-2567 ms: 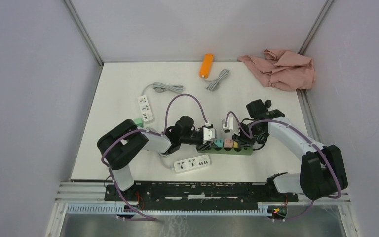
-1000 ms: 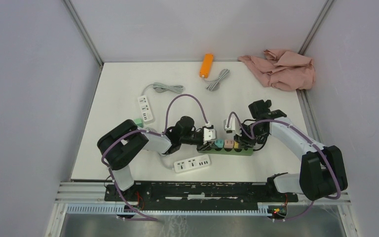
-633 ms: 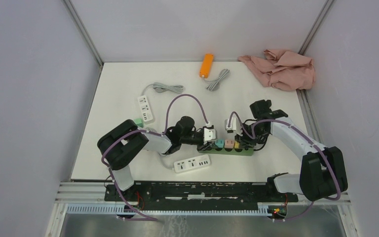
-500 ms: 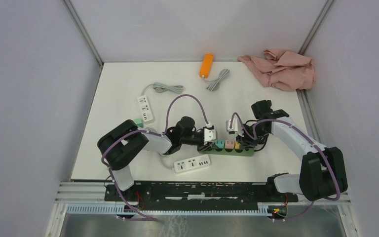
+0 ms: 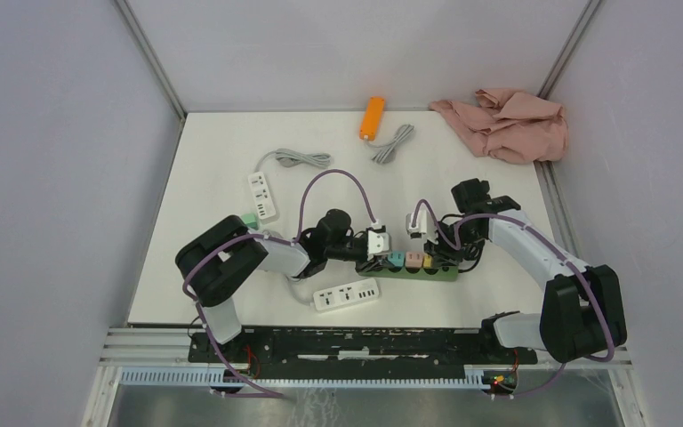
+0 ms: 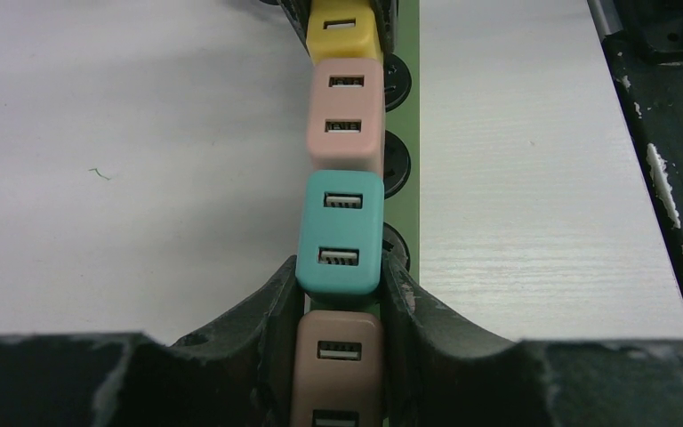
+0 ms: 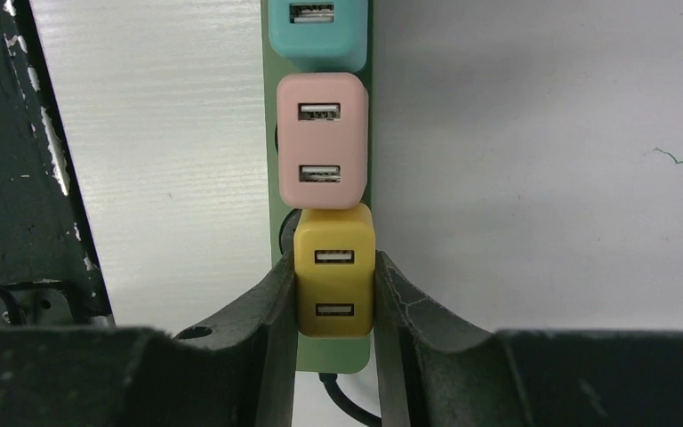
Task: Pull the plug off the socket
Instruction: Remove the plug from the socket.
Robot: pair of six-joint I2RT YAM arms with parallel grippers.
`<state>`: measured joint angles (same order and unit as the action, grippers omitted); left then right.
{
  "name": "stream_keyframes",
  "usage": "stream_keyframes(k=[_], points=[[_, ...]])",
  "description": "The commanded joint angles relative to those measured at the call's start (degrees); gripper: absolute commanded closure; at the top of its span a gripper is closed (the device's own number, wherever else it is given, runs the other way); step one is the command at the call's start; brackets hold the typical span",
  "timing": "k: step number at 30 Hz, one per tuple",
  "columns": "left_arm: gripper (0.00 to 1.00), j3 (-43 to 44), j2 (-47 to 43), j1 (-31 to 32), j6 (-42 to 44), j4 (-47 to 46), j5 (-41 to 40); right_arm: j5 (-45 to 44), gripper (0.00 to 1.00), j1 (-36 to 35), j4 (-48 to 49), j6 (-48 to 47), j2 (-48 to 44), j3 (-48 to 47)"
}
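Observation:
A green power strip, the socket (image 5: 445, 273) (image 6: 406, 107) (image 7: 333, 356), lies near the table's front and carries a row of USB plugs. My left gripper (image 5: 375, 244) (image 6: 340, 267) is shut on the tan plug (image 6: 338, 374) at the strip's left end. Its fingertips (image 6: 290, 280) also reach the near end of the teal plug (image 6: 340, 233) (image 5: 394, 259). A pink plug (image 6: 345, 116) (image 7: 323, 140) (image 5: 412, 259) comes after it. My right gripper (image 5: 437, 249) (image 7: 334, 267) is shut on the yellow plug (image 7: 334, 283) at the right end. All plugs sit in the strip.
Two white power strips (image 5: 262, 195) (image 5: 347, 294) lie left and front of the green one. An orange device (image 5: 372, 116), a coiled grey cord (image 5: 392, 142) and a pink cloth (image 5: 509, 123) sit at the back. The strip's black cord (image 7: 347, 405) runs from its right end.
My right wrist has drifted slightly to the right over the strip's right end. The left arm and the plugs have stayed put, and both grippers remain shut.

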<state>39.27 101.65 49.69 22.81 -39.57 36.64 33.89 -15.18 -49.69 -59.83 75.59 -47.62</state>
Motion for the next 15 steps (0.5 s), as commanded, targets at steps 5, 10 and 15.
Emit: stream_keyframes(k=[5,10,15], points=[[0.97,0.9,0.9,0.0,0.3,0.5,-1.8,14.8,1.0,-0.7,-12.1,-12.2,-0.9,-4.3],[0.97,1.0,0.9,0.0,0.3,0.5,-1.8,10.3,1.0,-2.9,-0.3,2.7,-1.1,-4.8],[0.97,1.0,0.9,0.0,0.3,0.6,-1.7,2.8,1.0,-1.5,1.2,3.9,-2.6,-4.9]])
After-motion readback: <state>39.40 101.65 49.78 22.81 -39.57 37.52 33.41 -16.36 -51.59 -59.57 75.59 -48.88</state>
